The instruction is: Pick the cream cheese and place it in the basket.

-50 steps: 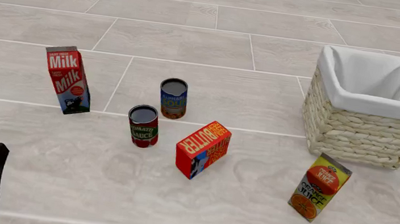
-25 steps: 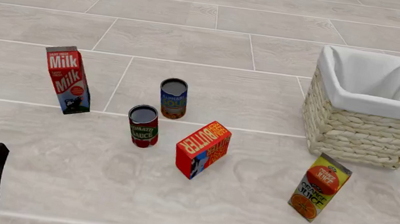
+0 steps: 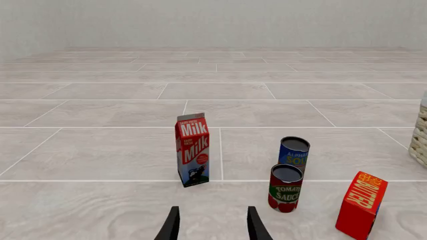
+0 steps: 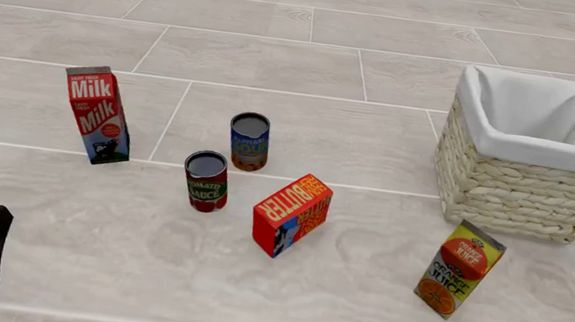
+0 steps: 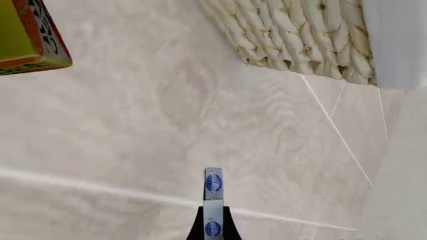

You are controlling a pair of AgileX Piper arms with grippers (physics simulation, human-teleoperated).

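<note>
The right gripper [image 5: 212, 227] is closed on the cream cheese [image 5: 213, 192], a thin pale blue-and-white box seen edge-on between dark fingers in the right wrist view. The box sits above the tiled table [image 4: 277, 61], with the woven wall of the basket [image 5: 300, 40] ahead of it and a corner of the orange juice carton [image 5: 30, 35] off to one side. From the front, only a dark sliver of that arm shows at the right edge of the frame, and just a small pale bit of the box is in sight there.

The basket [image 4: 504, 188] stands at the far right of the table, its white cloth liner folded over the rim and its inside open from above, so the load likely needs lifting over the rim before release. The orange juice carton [image 4: 458, 268] leans just in front of the basket and could be knocked during the carry.

The left gripper [image 3: 212, 227] hangs low at the near left, fingers parted with nothing between them, apparently parked out of the way. Before it stand the milk carton [image 4: 96, 114], the soup can [image 4: 248, 141], the tomato sauce can [image 4: 205, 180] and the butter box [image 4: 291, 214], none of them touched.
</note>
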